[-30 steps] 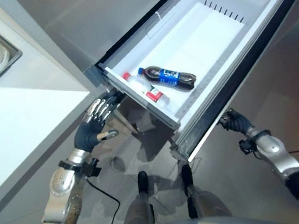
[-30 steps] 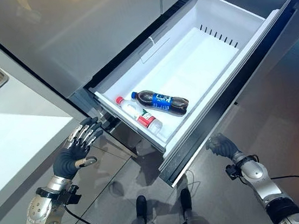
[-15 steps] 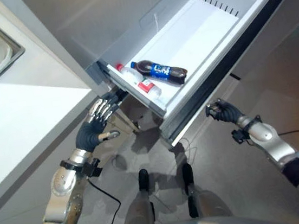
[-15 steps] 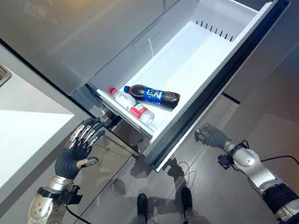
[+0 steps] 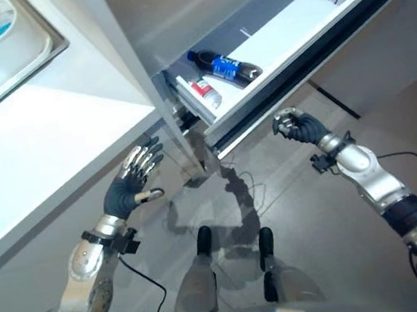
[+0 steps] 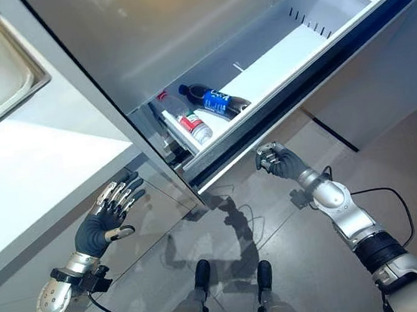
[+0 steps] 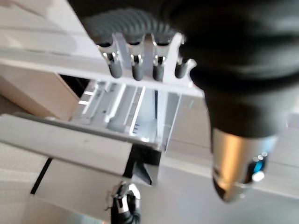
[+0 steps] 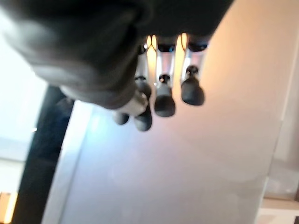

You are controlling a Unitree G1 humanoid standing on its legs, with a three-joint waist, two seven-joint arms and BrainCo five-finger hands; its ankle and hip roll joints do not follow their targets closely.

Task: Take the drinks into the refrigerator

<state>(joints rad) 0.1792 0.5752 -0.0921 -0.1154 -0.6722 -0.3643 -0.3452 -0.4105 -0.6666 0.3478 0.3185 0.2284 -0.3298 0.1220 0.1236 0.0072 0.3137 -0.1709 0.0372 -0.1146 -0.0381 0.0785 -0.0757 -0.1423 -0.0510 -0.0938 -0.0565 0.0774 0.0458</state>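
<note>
A white counter [image 5: 55, 144] with a sink [image 5: 7, 63] lies at the left. The left hand [image 5: 130, 185] hangs below the counter's front edge, fingers spread, holding nothing. Two drinks lie in the refrigerator drawer [image 5: 307, 26], at its left end: a clear bottle [image 5: 204, 92] beside a dark cola bottle [image 5: 224, 67]. The right hand [image 5: 294, 125], fingers curled and empty, sits just below the drawer's front edge, apart from both bottles.
</note>
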